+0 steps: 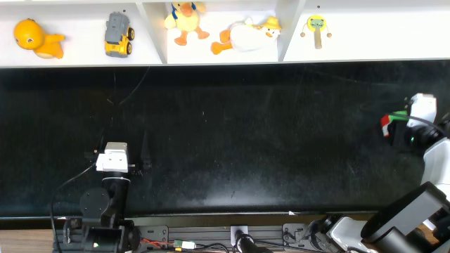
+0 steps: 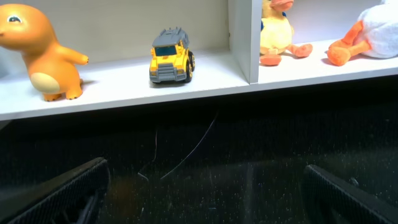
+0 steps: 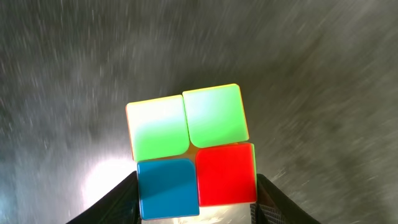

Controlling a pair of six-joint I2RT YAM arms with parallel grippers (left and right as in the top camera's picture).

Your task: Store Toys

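Right fingers (image 3: 115, 204) grip cube (image 3: 191, 152) btwn them.

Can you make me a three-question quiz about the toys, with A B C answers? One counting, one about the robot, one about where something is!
1. How many green squares show on the cube?
A) one B) two C) four
2. What is the right gripper doing?
A) open and empty B) shut on the cube C) open above the cube
3. Where is the yellow truck?
A) beside the orange dinosaur on the shelf B) on the cube C) in the right gripper

Answers: B, two green squares sit above a blue one and a red one; B, it clamps the cube's sides; A, both stand in one shelf compartment.
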